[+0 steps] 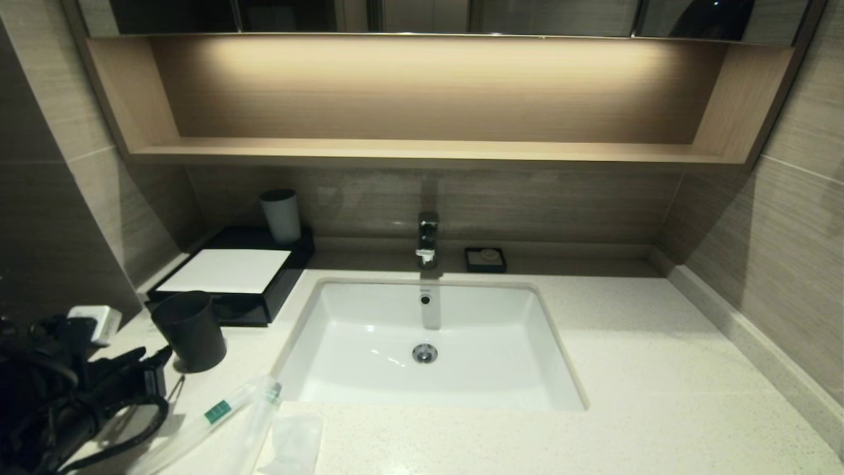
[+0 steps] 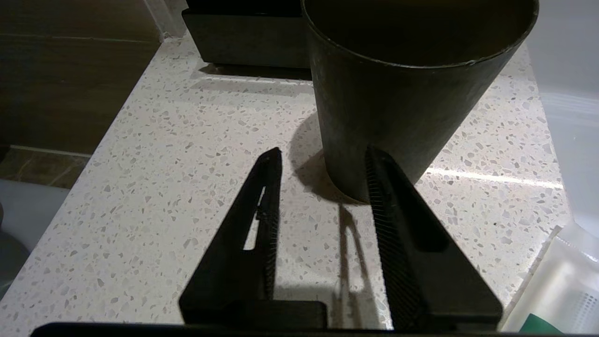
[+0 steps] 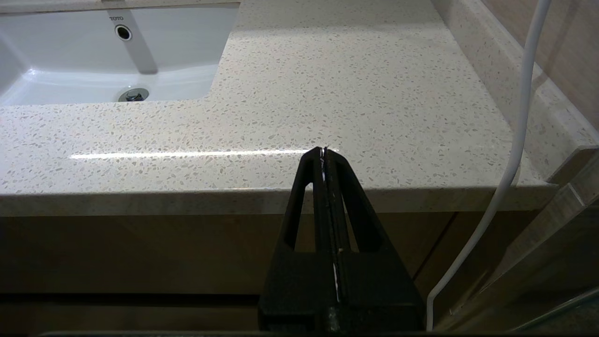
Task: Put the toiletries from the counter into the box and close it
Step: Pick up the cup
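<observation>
The worktop spreads under my left jaws, with the sink off to their right. The box sits ahead of them, beyond the dark cup, its white top on and its drawer looking pushed in. That cup stands upright just past my left gripper, whose jaws are parted a little with only bare worktop between them; the cup's foot is right by one tip, and I cannot tell if it touches. The packets lie flat on the worktop just to the right of these jaws, the sachet beside them. My right gripper hangs at the worktop's front edge, jaws pressed together on nothing.
</observation>
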`<state>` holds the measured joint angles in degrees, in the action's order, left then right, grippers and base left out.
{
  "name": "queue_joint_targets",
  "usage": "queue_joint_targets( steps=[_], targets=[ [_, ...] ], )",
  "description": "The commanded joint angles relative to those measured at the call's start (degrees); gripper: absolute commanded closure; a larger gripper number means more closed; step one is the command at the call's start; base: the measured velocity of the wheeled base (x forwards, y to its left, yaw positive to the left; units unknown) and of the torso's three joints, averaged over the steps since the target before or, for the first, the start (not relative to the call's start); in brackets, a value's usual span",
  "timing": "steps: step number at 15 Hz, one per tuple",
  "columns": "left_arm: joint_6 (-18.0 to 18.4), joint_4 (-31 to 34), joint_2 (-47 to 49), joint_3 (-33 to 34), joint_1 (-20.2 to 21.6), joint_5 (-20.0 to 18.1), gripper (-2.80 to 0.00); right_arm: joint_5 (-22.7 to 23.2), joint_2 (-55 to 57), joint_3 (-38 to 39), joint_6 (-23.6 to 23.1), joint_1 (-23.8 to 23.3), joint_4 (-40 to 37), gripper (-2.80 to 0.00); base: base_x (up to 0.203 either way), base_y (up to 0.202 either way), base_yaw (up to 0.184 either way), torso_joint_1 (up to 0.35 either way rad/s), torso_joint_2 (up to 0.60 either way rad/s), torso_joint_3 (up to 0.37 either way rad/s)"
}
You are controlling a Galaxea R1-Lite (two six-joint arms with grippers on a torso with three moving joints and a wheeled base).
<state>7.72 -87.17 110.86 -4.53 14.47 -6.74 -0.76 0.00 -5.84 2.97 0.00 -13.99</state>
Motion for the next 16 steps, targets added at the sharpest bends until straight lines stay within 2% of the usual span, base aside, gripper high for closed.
queue_joint_targets(
  steps=[1,5,10,16],
  targets=[
    [0.0,-0.5,0.1,0.2,0.0,0.0,-2.8,0.0,0.1,0.0,0.0,0.0,-0.1,0.0,0.0,0.0,0.0,0.0,0.0,0.0],
    [-0.3,-0.5,-0.1,0.3,0.0,-0.3,-2.8,0.0,0.1,0.0,0.0,0.0,-0.1,0.0,0.0,0.0,0.0,0.0,0.0,0.0],
    [-0.2,-0.5,0.2,-0.8,0.0,-6.4,-2.8,0.0,0.1,0.0,0.0,0.0,-0.1,0.0,0.0,0.0,0.0,0.0,0.0,0.0],
    [-0.4,-0.5,6.3,-9.5,0.9,-6.9,-2.8,0.0,0.1,0.0,0.0,0.0,-0.1,0.0,0.0,0.0,0.0,0.0,0.0,0.0]
  ],
)
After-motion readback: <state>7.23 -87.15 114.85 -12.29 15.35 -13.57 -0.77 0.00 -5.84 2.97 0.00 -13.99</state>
